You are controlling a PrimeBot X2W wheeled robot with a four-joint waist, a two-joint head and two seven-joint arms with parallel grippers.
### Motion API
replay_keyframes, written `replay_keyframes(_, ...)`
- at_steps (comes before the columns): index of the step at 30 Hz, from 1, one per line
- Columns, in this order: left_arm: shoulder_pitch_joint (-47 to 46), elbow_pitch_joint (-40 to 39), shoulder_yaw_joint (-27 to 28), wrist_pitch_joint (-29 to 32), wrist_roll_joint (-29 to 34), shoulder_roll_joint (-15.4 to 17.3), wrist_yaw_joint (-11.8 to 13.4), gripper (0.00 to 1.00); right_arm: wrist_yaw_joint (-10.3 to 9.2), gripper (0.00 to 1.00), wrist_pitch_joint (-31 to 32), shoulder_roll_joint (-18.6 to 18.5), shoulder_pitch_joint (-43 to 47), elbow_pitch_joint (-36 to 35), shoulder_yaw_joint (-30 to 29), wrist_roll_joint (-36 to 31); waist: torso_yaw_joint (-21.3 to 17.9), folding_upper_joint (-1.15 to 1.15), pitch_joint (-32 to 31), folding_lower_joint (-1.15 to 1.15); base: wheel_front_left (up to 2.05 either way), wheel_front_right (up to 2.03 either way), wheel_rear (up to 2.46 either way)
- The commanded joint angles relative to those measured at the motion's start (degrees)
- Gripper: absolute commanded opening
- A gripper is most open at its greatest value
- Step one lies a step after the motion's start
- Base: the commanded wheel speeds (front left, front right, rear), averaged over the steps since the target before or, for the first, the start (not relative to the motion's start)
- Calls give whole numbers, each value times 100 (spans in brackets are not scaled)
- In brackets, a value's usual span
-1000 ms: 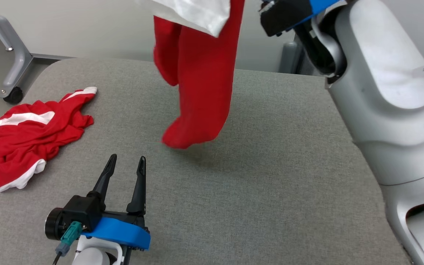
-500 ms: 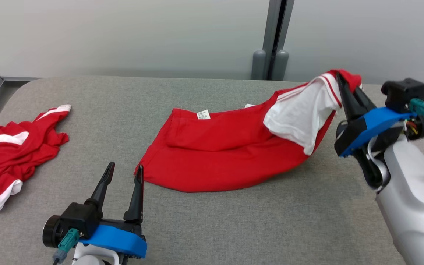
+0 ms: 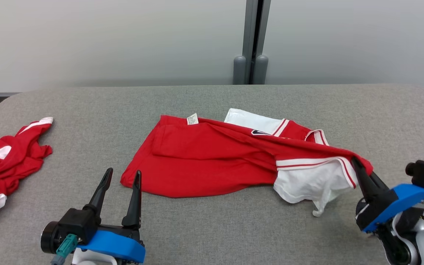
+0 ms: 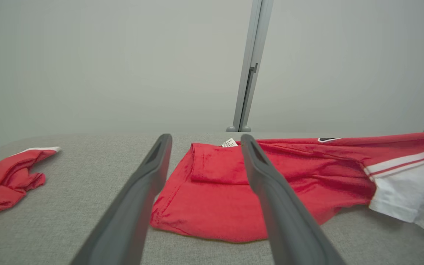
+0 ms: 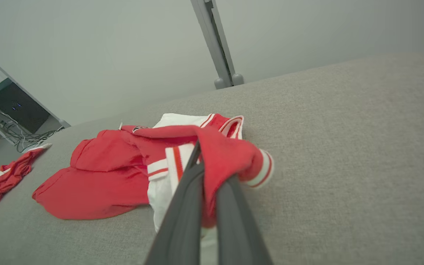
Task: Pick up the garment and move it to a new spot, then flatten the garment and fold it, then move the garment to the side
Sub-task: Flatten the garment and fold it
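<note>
So, the head view first: the garment (image 3: 212, 165) lies across the middle of the table (image 3: 234, 232), its red body spread toward the left and its white-trimmed end reaching toward the right edge. That end is held up off the table, pinched in the right gripper (image 3: 359, 167), whose fingers are pressed together on the red fabric. The left gripper (image 3: 123, 171) hovers near the front edge, fingers spread with nothing between them, just beside the garment's near left corner. A second shirt (image 3: 2, 165) sits crumpled at the left edge, well apart (not part of this job, I judge).

Next, the left wrist view: the left gripper (image 4: 206, 138) frames the garment's (image 4: 215, 206) left end and a small label (image 4: 229, 142). The fabric there rests on the table with a doubled flap along its far side.

Then the right wrist view: the right gripper (image 5: 212, 176) clamps a bunched red fold of the garment (image 5: 98, 180), a striped cuff (image 5: 261, 167) hanging just beside the fingers and a white panel drooping beneath.

On progress, the pick-up and the carry to a new spot look all but finished, since most of the garment is down; the release is not yet done. Flattening has hardly begun, with creases and the overlapped flap to smooth out. Folding and the move to the side are both left.
</note>
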Motion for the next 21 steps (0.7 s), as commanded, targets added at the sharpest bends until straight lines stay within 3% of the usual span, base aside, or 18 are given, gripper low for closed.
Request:
replay_keyframes(1, -23, -28, 20, -16, 1, 32, 4, 100, 3, 0, 199, 108, 218, -229, -164, -63, 7, -1, 22, 0, 0, 0, 0)
replay_keyframes(5, -100, -60, 11, -16, -4, 36, 9, 100, 2, 0, 908, 363, 709, -852, -681, -405, 30, -1, 116, 0, 0, 0, 0)
replay_keyframes(8, -159, -80, -8, -16, 10, 42, 14, 100, 3, 0, 1039, 446, 681, -955, -1017, -984, 58, -1, 206, 0, 0, 0, 0)
replay_keyframes(13, -321, -88, -75, -16, 58, 27, -12, 100, 3, 0, 826, 276, 166, -262, -1162, -1799, 192, -1, 369, 0, 0, 0, 0)
replay_keyframes(21, -488, -79, -114, -16, 79, -1, -34, 100, 2, 0, -54, 178, -927, 1050, -958, -2226, 410, -1, 572, 0, 0, 0, 0)
